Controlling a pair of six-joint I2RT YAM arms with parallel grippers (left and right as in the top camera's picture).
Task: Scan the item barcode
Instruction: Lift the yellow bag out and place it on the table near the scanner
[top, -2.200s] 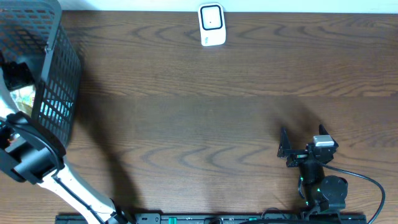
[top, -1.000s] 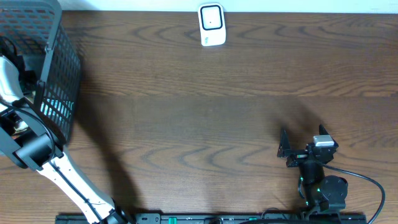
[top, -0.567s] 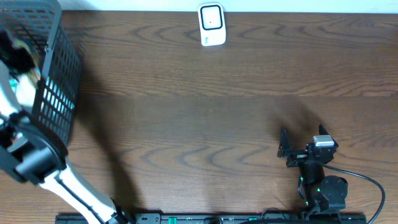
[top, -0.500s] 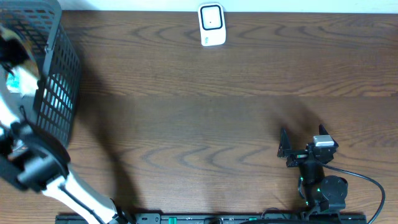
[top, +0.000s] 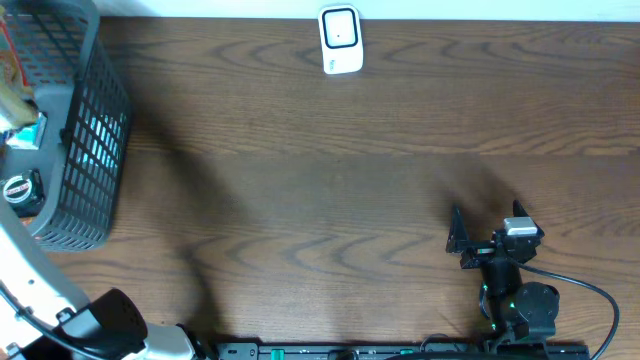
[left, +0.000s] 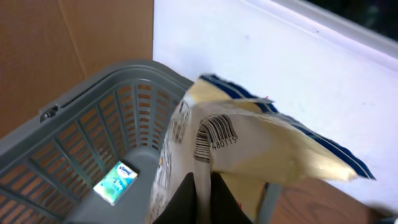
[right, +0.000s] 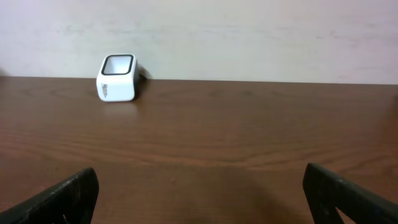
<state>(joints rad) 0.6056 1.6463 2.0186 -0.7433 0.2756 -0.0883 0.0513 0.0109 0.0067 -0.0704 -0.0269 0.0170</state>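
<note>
the pale pouch with blue edging hangs in the air above the grey mesh basket, pinched at its lower edge by the left tool, whose dark fingers are pressed together on the crumpled material. the pouch's barcode shows on the side facing the left wrist camera, curved with the crease in the wrapper. down inside the basket, on its floor, lies a small blue and green packet. the basket stands at the far left corner of the wooden bench. the white scanner sits at the far edge of the bench near the middle, well apart from the basket and the pouch. the right tool rests near the front right of the bench, fingers spread wide with nothing between them, pointing across the bench toward the scanner.
</note>
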